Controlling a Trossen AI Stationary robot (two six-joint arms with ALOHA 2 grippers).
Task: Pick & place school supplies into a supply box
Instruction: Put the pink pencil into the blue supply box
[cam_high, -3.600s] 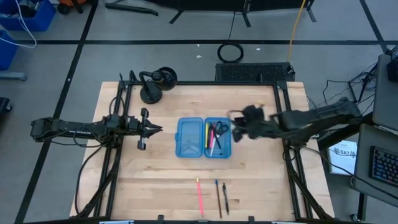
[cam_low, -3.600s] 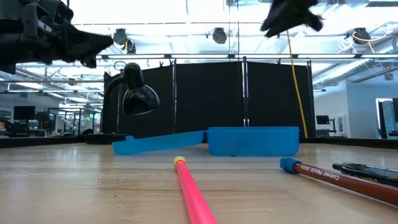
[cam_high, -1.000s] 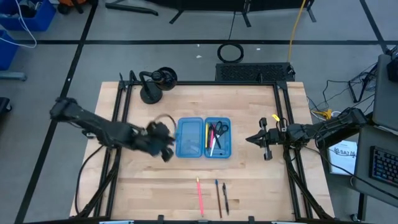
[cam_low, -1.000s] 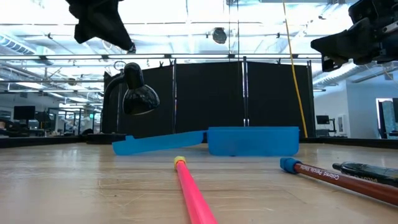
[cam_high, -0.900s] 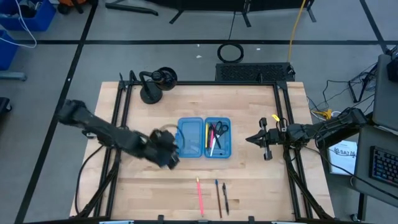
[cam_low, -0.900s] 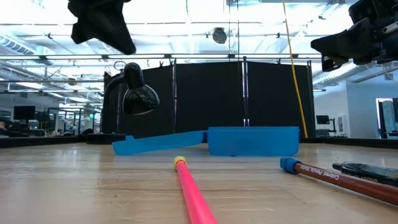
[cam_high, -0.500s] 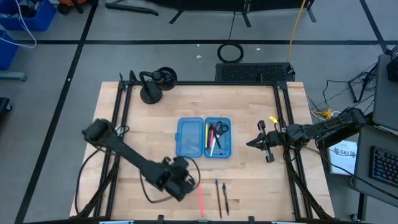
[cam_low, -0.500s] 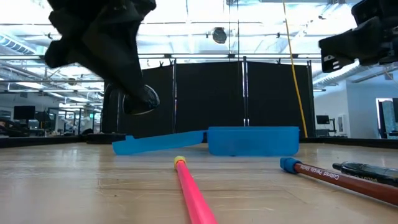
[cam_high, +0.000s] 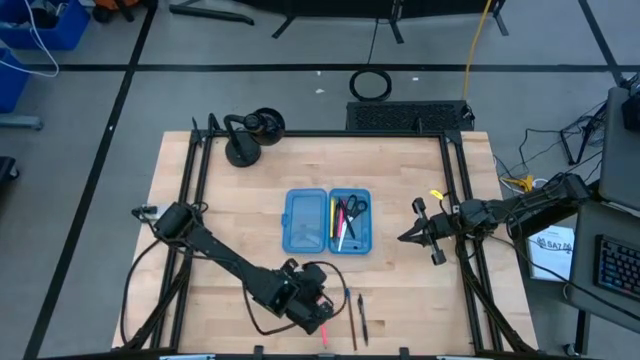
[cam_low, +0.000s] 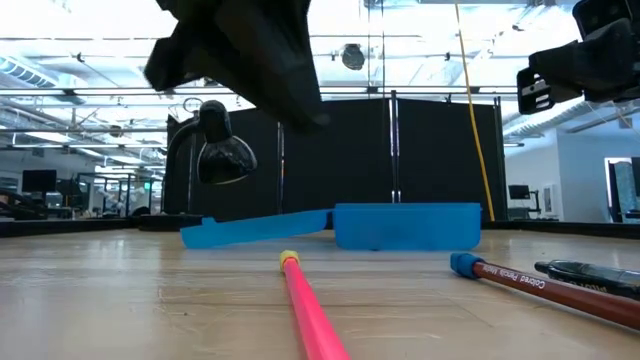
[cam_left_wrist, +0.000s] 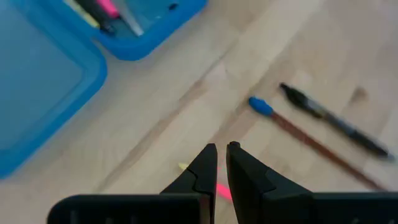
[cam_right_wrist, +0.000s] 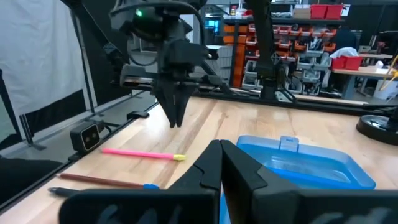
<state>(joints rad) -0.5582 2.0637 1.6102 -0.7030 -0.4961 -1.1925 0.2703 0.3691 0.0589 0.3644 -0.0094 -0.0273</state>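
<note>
The desk (cam_high: 400, 280) carries the open blue supply box (cam_high: 328, 221) at its middle. Left gripper (cam_high: 322, 323), fingers almost shut and empty, hangs over the pink marker (cam_low: 312, 315) at the near edge. Right gripper (cam_high: 405, 237) is closed, empty, right of the box.

Translucent plastic supply box (cam_high: 328, 221), wooden table (cam_high: 400, 290)
</note>
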